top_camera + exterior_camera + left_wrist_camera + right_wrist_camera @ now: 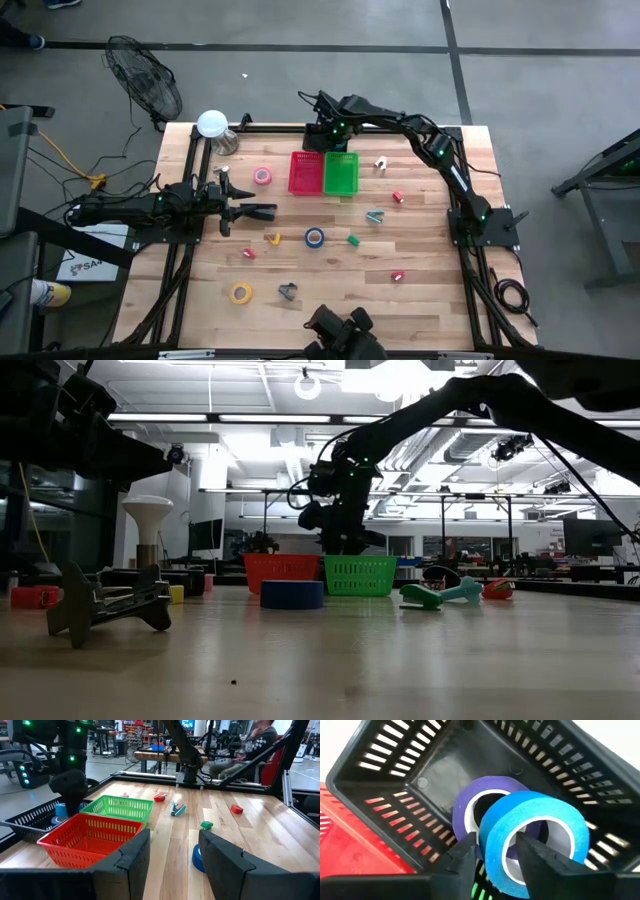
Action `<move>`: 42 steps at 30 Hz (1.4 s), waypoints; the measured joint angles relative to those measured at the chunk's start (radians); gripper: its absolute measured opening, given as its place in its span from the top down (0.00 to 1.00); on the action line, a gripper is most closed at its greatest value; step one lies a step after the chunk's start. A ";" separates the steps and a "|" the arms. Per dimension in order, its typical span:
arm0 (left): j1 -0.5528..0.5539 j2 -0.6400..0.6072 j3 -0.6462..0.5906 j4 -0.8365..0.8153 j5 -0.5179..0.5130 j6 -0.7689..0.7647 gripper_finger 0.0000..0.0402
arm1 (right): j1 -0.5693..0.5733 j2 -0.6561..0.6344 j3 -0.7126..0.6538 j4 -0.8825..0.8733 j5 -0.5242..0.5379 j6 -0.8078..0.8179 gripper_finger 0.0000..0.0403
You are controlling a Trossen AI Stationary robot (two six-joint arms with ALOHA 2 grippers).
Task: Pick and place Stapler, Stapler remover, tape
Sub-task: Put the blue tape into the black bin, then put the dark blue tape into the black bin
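One blue tape roll (532,842) lay roughly flat, ringing a finger of the right claw (495,851), jaws part-open, directly above the black basket (415,780); the left claw (172,855) waited part-open.

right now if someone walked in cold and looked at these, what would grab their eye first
Most striking is the right gripper reaching over the black basket at the table's far edge, its fingers straddling the wall of a bright blue tape roll, with a purple roll lying in the basket behind it. Next come the red basket and green basket side by side just in front. The left gripper waits open at the table's left.
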 joint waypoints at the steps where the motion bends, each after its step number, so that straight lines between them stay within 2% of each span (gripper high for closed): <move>1: 0.000 0.000 0.000 0.000 0.000 0.000 0.59 | 0.000 -0.001 0.000 0.001 0.000 -0.002 0.66; 7: 0.000 0.000 0.000 0.000 0.000 0.000 0.59 | -0.006 -0.042 0.001 0.003 -0.001 -0.006 0.59; 18: 0.000 0.000 0.000 0.000 0.000 0.000 0.59 | 0.023 -0.168 0.003 -0.042 -0.044 -0.040 0.58; 20: 0.000 0.000 0.000 0.000 0.000 0.000 0.59 | 0.049 -0.187 0.003 -0.087 -0.048 -0.066 0.58; 26: 0.000 0.000 0.000 0.000 0.000 0.000 0.59 | 0.131 -0.232 0.003 -0.238 0.043 -0.115 0.58; 30: 0.000 0.000 0.000 0.000 0.000 0.000 0.59 | 0.196 -0.236 0.003 -0.292 0.060 -0.162 0.58; 42: 0.000 0.000 0.000 0.000 0.000 0.000 0.59 | 0.484 -0.235 0.002 -0.274 0.055 -0.391 0.58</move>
